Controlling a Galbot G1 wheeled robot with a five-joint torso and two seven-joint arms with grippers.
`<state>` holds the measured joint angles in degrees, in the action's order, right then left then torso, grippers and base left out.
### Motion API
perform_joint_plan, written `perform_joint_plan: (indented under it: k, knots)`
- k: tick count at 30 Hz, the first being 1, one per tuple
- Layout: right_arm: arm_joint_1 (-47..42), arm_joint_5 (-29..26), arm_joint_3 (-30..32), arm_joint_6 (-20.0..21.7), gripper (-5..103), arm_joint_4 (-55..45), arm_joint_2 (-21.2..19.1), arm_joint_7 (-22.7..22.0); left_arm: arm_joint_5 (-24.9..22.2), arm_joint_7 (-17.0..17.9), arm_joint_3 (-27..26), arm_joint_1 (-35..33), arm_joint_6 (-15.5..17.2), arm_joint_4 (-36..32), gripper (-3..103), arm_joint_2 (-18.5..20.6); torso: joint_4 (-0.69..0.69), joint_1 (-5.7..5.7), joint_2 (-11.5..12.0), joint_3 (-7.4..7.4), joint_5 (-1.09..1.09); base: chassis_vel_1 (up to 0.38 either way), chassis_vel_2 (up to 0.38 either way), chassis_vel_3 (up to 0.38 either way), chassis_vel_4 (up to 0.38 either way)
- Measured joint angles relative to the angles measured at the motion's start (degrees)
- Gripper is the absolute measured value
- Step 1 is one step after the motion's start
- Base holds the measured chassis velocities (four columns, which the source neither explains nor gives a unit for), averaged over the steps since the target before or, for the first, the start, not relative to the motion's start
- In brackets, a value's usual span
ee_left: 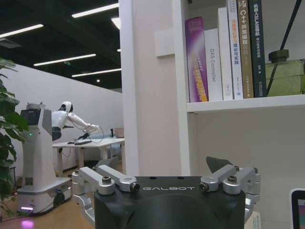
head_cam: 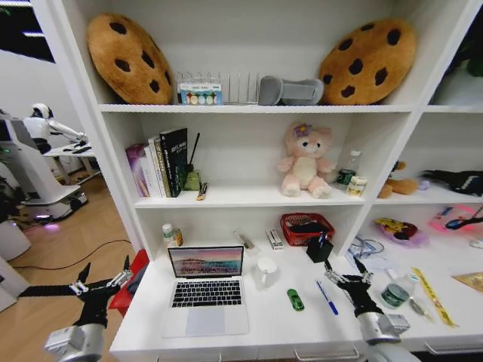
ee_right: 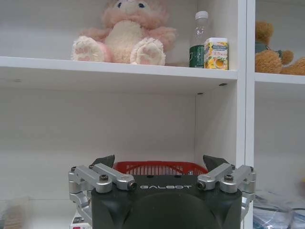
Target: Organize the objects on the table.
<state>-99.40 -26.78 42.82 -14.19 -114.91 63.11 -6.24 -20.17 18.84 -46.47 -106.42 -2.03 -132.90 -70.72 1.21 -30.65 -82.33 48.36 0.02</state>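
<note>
We count on the table (head_cam: 272,320): one silver laptop (head_cam: 205,292), lid up and screen lit, sitting left of centre near the front edge; one green toy car (head_cam: 295,299) just right of the laptop; one blue pen (head_cam: 327,296) right of the car, lying diagonally. One white cup (head_cam: 265,270) stands between the laptop and the red mesh basket (head_cam: 306,227), which sits at the back against the shelf unit. Two small bottles are at the back left.

Our left gripper (head_cam: 104,277) hangs off the table's left end, beside the laptop, fingers spread wide, holding nothing. In the left wrist view the left gripper (ee_left: 164,172) faces the shelf upright, jaws apart and empty.

Our right gripper (head_cam: 344,273) hovers above the table right of the pen, fingers open, nothing in them. In the right wrist view it (ee_right: 161,164) points at the basket (ee_right: 159,167), jaws apart.

Shelves above: two cookie cushions (head_cam: 128,57), one pink plush (head_cam: 305,160), a row of books (head_cam: 158,163).
</note>
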Motion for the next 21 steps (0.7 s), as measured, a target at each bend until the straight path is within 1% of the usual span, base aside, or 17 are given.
perform_joint_plan:
  k: [1,4,6,7,8,9,11,12,14,15,17,18,20,21]
  knots:
    - [-0.09,0.04,0.0,0.0,100,0.04,0.08,-0.05,0.22,0.03,-0.03,0.01,0.4,-0.03,100,-0.03,0.0,0.01,0.0,0.0,-0.05,-0.005,0.075,0.017,-0.016]
    - [-0.33,0.05,0.0,-0.05,100,0.12,0.25,-0.16,0.81,-0.13,-0.07,0.05,0.66,-0.06,100,0.06,0.02,0.03,-0.01,0.0,-0.01,-0.002,0.025,0.006,-0.005]
    - [-0.56,0.04,0.0,-0.19,100,0.12,0.42,-0.21,1.35,-0.62,-0.07,-0.03,0.93,-0.11,102,0.33,0.04,0.07,-0.02,-0.02,-0.01,0.0,0.0,0.0,0.0]
    - [-0.83,0.03,0.02,-0.34,100,0.12,0.65,-0.22,2.23,-1.25,-0.07,-0.31,1.37,-0.22,98,0.75,0.04,0.08,-0.03,-0.02,-0.04,0.028,-0.068,-0.047,0.041]
    - [-0.83,0.03,0.02,-0.34,100,0.12,0.65,-0.22,2.23,-1.25,-0.07,-0.31,1.37,-0.22,98,0.75,0.04,0.08,-0.03,-0.02,-0.04,0.028,-0.068,-0.047,0.041]
    - [-1.17,0.02,0.09,-0.55,100,0.11,0.92,-0.23,3.84,-2.23,0.04,-0.86,1.68,-0.41,93,1.54,0.04,0.08,-0.03,-0.02,-0.02,0.0,0.0,0.0,0.0]
    - [-1.65,0.18,0.04,-0.94,100,0.37,1.39,-0.24,4.65,-3.46,0.29,-2.11,3.05,-1.21,82,3.72,0.01,0.08,-0.03,-0.02,-0.04,0.0,0.0,0.0,0.0]
    - [-1.65,0.18,0.04,-0.94,100,0.37,1.39,-0.24,4.65,-3.46,0.29,-2.11,3.05,-1.21,82,3.72,0.01,0.08,-0.03,-0.02,-0.04,0.0,0.0,0.0,0.0]
    - [-1.93,0.38,-0.23,-1.19,100,0.7,1.69,-0.24,4.72,-4.47,0.28,-3.14,3.54,-2.02,72,6.34,0.02,0.07,-0.03,-0.02,-0.01,0.0,0.0,0.0,0.0]
    - [-1.93,0.38,-0.23,-1.19,100,0.7,1.69,-0.24,4.72,-4.47,0.28,-3.14,3.54,-2.02,72,6.34,0.02,0.07,-0.03,-0.02,-0.01,0.0,0.0,0.0,0.0]
    - [-2.14,0.51,-0.48,-1.47,100,1.05,2.03,-0.24,3.82,-5.0,-0.19,-4.37,4.0,-2.88,61,11.86,0.01,0.05,-0.02,-0.01,-0.04,0.0,0.0,0.0,0.0]
    - [-2.14,0.51,-0.48,-1.47,100,1.05,2.03,-0.24,3.82,-5.0,-0.19,-4.37,4.0,-2.88,61,11.86,0.01,0.05,-0.02,-0.01,-0.04,0.0,0.0,0.0,0.0]
    - [-2.13,0.72,-0.73,-1.57,100,1.43,2.49,-0.26,2.15,-4.98,-0.86,-4.92,4.72,-3.43,50,17.08,0.02,0.05,-0.03,-0.01,-0.02,0.0,0.0,0.0,0.0]
    - [-2.13,0.72,-0.73,-1.57,100,1.43,2.49,-0.26,2.15,-4.98,-0.86,-4.92,4.72,-3.43,50,17.08,0.02,0.05,-0.03,-0.01,-0.02,0.0,0.0,0.0,0.0]
